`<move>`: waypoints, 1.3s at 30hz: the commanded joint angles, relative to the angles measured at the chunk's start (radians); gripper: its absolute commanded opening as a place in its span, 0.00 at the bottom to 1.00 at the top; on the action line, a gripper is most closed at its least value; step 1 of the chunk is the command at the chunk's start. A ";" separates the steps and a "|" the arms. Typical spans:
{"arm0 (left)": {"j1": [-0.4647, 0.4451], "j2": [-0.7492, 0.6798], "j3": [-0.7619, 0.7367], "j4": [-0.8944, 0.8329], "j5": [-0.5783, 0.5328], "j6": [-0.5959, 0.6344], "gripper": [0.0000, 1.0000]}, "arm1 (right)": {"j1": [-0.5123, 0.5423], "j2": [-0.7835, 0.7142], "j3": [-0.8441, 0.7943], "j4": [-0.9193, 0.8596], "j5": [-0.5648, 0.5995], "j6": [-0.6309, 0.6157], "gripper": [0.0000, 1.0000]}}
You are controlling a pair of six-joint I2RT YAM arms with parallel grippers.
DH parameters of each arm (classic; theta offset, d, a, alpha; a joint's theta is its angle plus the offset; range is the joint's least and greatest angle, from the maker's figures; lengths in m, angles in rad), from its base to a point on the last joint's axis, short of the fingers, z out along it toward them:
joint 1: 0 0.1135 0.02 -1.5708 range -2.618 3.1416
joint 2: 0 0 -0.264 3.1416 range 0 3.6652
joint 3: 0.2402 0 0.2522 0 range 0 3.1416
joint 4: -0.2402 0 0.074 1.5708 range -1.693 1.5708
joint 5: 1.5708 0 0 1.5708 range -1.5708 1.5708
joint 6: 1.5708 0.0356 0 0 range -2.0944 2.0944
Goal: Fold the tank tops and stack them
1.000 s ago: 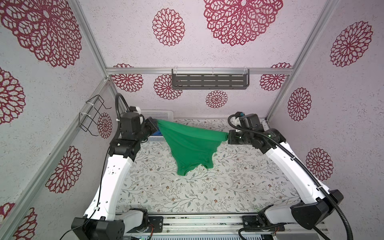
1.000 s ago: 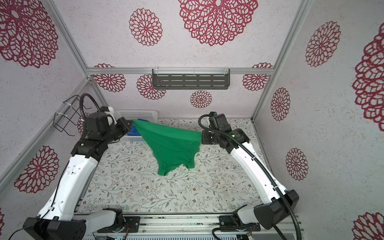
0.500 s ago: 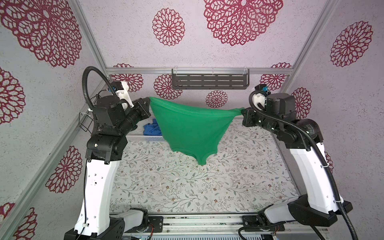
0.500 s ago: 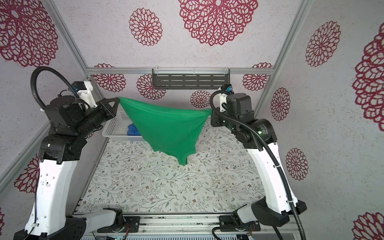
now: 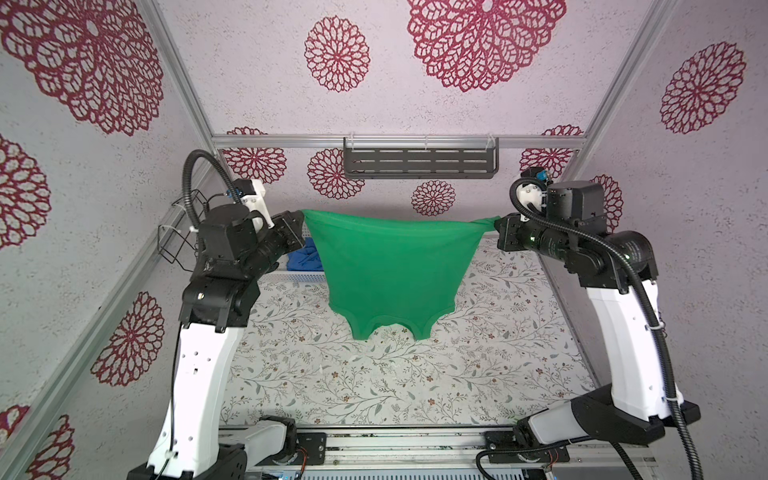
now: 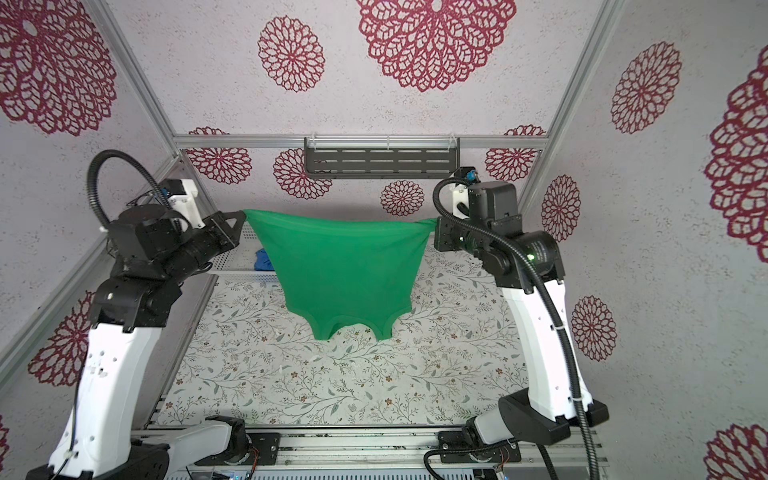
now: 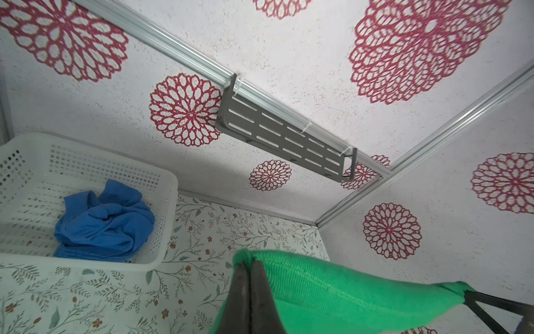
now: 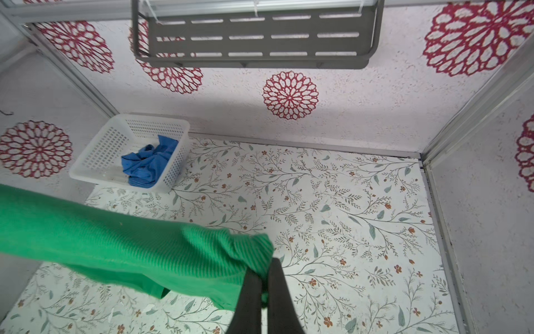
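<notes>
- Spreading step, as I judge it: the green tank top (image 5: 390, 266) hangs in the air in front of the white basket (image 7: 161, 176) and hides part of it in both top views. It is held upside down by its 2 hem corners, with the straps dangling lowest above the floral table (image 5: 374, 374).
- The left gripper (image 5: 300, 224) has its jaws pressed together, pinching the hem corner on the basket's side.
- The right gripper (image 5: 496, 226) is also pressed together, pinching the bunched hem corner far from the basket.
- The blue tank top (image 7: 104, 222) lies crumpled inside the basket, with no gripper near it.
- Progress, judged from how things lie: 0 of 2 tops are folded or stacked.
- The next move calls for lowering the green top onto open table away from the basket. The straps should go down first and the hem should stay taut, so the cloth lands flat enough to fold.
- Versus 1 second ago: both grippers were low and closer together beside the basket, and the top sagged in a narrow funnel. Now they are raised and spread wide, the hem runs nearly straight, and the cloth hangs broader.
</notes>
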 commanded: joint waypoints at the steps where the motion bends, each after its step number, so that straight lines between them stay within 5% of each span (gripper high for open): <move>1: 0.014 0.170 0.114 0.082 0.028 0.034 0.00 | -0.079 0.110 0.088 0.078 -0.068 -0.061 0.00; 7: 0.027 0.505 0.490 0.110 0.092 0.045 0.00 | -0.201 0.326 0.327 0.203 -0.216 -0.057 0.00; 11: 0.030 0.681 0.690 0.177 0.131 0.065 0.00 | -0.230 0.336 0.319 0.335 -0.311 -0.069 0.00; 16: 0.019 0.683 0.714 0.265 0.162 0.059 0.00 | -0.250 0.269 0.269 0.399 -0.338 -0.116 0.00; 21: 0.011 0.495 0.404 0.384 0.156 0.083 0.00 | -0.290 0.130 0.030 0.469 -0.384 -0.133 0.00; 29: -0.011 0.177 -0.339 0.584 0.151 0.045 0.00 | -0.291 -0.181 -0.672 0.506 -0.393 -0.135 0.00; 35: -0.042 -0.030 -0.810 0.618 0.154 -0.112 0.00 | -0.285 -0.452 -1.148 0.461 -0.395 0.075 0.00; 39: -0.083 -0.173 -1.011 0.515 0.113 -0.181 0.00 | -0.275 -0.584 -1.317 0.297 -0.409 0.255 0.00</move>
